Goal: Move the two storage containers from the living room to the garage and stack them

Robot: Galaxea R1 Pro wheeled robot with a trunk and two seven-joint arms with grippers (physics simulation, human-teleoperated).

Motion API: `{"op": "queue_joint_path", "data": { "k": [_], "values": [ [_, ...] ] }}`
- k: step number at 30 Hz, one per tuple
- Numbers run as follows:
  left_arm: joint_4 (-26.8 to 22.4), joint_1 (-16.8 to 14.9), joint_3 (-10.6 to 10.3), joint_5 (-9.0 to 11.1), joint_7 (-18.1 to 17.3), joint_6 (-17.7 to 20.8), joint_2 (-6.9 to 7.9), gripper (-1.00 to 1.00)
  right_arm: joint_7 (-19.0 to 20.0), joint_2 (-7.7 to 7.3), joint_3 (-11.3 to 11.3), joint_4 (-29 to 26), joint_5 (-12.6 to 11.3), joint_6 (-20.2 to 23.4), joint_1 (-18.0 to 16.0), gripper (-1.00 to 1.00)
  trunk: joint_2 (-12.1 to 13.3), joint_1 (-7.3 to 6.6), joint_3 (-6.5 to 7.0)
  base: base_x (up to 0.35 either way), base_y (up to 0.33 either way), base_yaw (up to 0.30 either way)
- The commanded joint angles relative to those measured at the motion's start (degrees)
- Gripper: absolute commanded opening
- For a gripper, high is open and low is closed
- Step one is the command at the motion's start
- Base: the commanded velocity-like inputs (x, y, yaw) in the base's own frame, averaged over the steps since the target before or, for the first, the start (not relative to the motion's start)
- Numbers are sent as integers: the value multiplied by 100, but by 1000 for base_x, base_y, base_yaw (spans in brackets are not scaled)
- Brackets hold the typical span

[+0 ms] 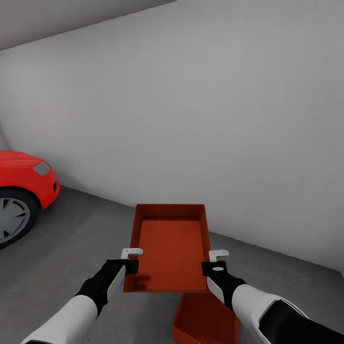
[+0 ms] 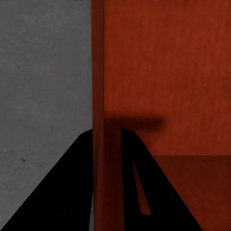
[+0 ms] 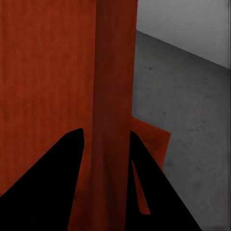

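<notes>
Head view: a storage container is clamped level by left gripper at nine o'clock and right gripper at three, forearms extended forward.

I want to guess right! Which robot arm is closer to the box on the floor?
Right. The lower container lies under the right gripper. Both it and the left gripper clamp the held container.

Red car beside plain white wall
</notes>
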Motion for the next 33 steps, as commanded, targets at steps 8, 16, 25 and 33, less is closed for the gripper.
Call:
{"op": "queue_joint_path", "data": {
  "k": [8, 16, 25, 33],
  "values": [
    [9, -2, -1, -123, 78, -277, -46, -100, -586, 5, 91, 25, -154, -9, -1, -100, -8, 2, -10, 130, 79, -251],
    [13, -5, -1, -123, 78, -277, -46, -100, -586, 5, 91, 26, -154, -9, -5, -100, -8, 2, -10, 276, 199, -251],
    [13, -3, -1, -123, 78, -277, -46, -100, -586, 5, 90, 25, -154, -5, -4, -100, -8, 2, -10, 279, 201, -251],
    [6, -2, -1, -123, 78, -277, -46, -100, -586, 5, 91, 28, -154, -6, -3, -100, -8, 2, -10, 232, 121, -251]
  ]
}}
